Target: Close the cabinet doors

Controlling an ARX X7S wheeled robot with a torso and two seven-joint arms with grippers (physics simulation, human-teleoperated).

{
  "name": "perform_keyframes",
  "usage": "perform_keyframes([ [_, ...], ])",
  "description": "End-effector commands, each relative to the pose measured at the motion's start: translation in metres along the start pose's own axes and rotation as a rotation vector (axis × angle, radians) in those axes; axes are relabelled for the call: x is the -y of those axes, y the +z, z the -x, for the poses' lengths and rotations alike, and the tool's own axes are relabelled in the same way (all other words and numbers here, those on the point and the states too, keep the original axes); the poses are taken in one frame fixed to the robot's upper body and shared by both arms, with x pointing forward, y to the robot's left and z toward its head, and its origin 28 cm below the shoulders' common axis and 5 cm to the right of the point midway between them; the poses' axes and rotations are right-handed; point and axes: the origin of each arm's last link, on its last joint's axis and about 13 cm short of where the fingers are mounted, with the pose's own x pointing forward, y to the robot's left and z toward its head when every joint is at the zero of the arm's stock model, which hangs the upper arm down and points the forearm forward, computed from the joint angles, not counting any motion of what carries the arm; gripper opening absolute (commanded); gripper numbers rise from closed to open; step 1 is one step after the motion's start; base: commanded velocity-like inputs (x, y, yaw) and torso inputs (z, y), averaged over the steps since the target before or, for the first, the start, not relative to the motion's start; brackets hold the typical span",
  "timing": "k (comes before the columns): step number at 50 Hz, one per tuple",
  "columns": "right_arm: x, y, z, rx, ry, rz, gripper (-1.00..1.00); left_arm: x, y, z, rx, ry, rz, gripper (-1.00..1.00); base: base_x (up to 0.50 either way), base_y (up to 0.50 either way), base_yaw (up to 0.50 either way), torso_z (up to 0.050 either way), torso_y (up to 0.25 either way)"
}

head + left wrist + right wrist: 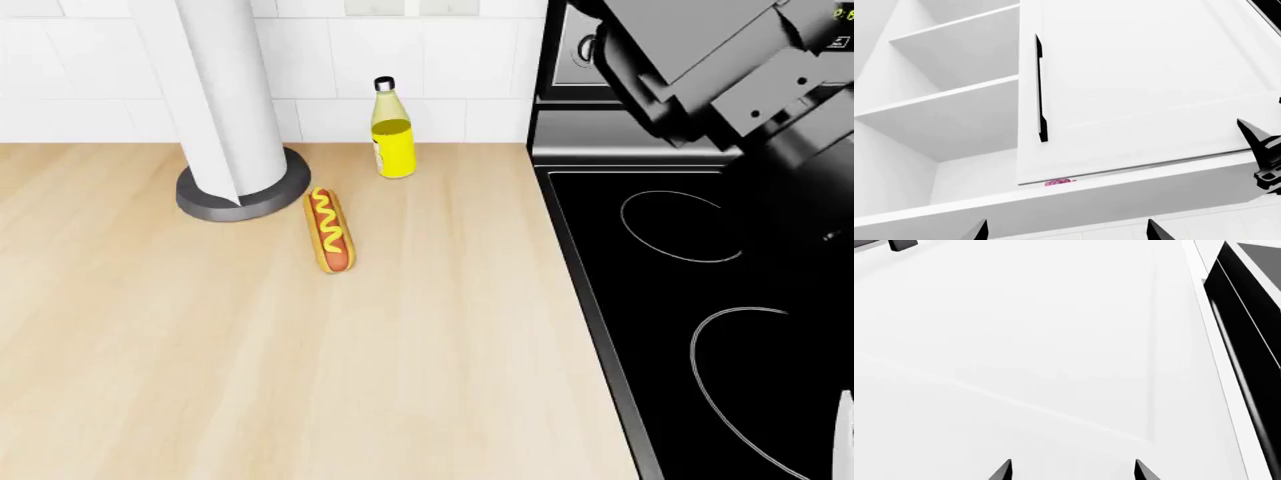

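Filling the right of the left wrist view, a smooth white cabinet door with slim black handle sits beside open shelves; left gripper and right gripper spread wide, empty.

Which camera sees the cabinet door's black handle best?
The left wrist view: the whole black handle runs down the white door. The right wrist view catches only a dark corner that may be its end. The head view shows none.
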Motion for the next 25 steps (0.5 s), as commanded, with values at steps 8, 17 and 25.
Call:
perform_keyframes([
  [8, 0.005, -0.102, 0.117, -1.241, 0.229, 0.573, 1.0, 0.0, -0.001, 0.001, -0.006, 0.0, 0.002, 1.0, 0.01, 0.0, 0.0, 0.0, 0.0],
  [17, 0.004, -0.106, 0.121, -1.265, 0.246, 0.617, 1.0, 0.0, -0.001, 0.001, -0.005, 0.001, 0.002, 1.0, 0.01, 0.0, 0.0, 0.0, 0.0],
  [25, 0.011, -0.066, 0.098, -1.08, 0.141, 0.466, 1.0, 0.0, -0.001, 0.001, -0.006, 0.008, 0.005, 1.0, 0.01, 0.0, 0.0, 0.0, 0.0],
])
